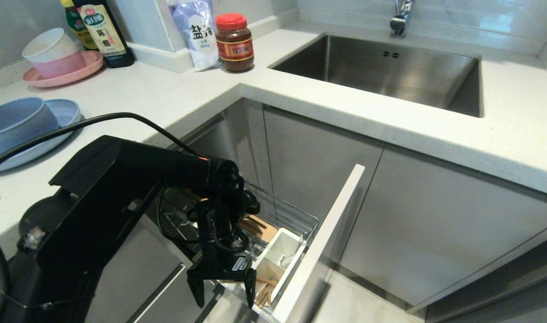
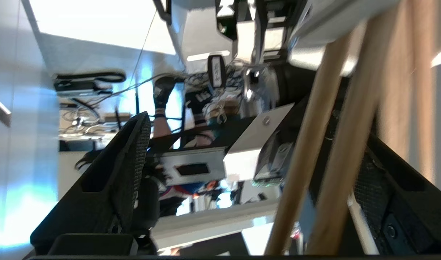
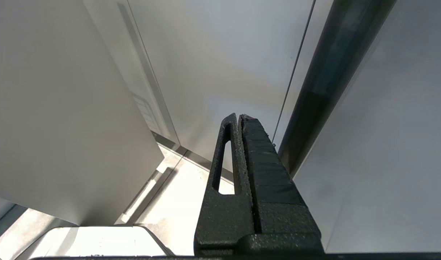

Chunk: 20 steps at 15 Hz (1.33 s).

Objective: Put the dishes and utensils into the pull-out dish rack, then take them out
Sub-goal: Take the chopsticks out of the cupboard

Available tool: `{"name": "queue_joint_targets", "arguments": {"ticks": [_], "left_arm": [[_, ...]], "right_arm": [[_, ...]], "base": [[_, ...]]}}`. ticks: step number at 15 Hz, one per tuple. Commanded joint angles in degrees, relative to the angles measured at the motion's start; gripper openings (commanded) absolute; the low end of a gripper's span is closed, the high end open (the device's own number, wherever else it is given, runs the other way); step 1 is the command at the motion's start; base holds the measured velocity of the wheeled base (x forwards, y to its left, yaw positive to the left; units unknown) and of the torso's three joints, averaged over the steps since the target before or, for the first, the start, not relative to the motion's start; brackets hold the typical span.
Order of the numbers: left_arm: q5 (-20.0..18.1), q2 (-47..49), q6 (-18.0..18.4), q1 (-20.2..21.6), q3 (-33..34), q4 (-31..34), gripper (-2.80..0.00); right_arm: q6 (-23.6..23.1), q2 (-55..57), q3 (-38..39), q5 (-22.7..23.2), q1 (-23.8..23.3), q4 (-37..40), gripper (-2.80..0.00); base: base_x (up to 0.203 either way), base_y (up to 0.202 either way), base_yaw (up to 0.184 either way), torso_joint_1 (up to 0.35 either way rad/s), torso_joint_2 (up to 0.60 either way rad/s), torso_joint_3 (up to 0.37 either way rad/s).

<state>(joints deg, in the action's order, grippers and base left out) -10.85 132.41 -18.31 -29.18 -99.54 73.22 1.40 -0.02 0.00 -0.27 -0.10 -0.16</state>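
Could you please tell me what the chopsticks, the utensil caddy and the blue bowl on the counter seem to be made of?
The chopsticks look like light unpainted wood: tan, with faint grain in the left wrist view. The utensil caddy seems to be white plastic, with smooth, thin, slightly glossy walls. The blue bowl looks like matte plastic, pale and without glare, though glazed ceramic cannot be ruled out.

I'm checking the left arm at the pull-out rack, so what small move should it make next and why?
Probably ease the left gripper a little toward the chopsticks, so they come between its fingers, then close on them. Its fingers stand open, and the chopsticks already lean in the white caddy, close to one finger. The blue bowl and plate wait on the counter.
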Motion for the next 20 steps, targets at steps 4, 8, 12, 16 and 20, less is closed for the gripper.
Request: {"name": "queue_joint_targets", "arguments": {"ticks": [4,8,12,16,20], "left_arm": [[0.0,0.4,-2.3,0.0,-1.3,-0.4,0.0],[0.0,0.3,-2.3,0.0,-1.3,-0.3,-2.8],[-0.1,0.0,-2.5,-0.1,-1.4,-0.6,-2.8],[-0.2,-0.3,-2.5,-0.7,-1.4,-0.6,-2.8],[-2.8,-0.8,-3.0,-2.3,-1.4,-0.5,-2.8]], "right_arm": [[0.0,-0.2,0.1,0.0,0.0,0.0,-2.8],[0.0,-0.2,0.1,0.0,0.0,0.0,-2.8],[0.0,-0.2,0.1,0.0,0.0,0.0,-2.8],[0.0,-0.2,0.1,0.0,0.0,0.0,-2.8],[0.0,-0.2,0.1,0.0,0.0,0.0,-2.8]], "base": [[0.0,0.0,0.0,0.0,0.0,0.0],[0.0,0.0,0.0,0.0,0.0,0.0],[0.0,0.0,0.0,0.0,0.0,0.0],[0.0,0.0,0.0,0.0,0.0,0.0],[0.0,0.0,0.0,0.0,0.0,0.0]]}}
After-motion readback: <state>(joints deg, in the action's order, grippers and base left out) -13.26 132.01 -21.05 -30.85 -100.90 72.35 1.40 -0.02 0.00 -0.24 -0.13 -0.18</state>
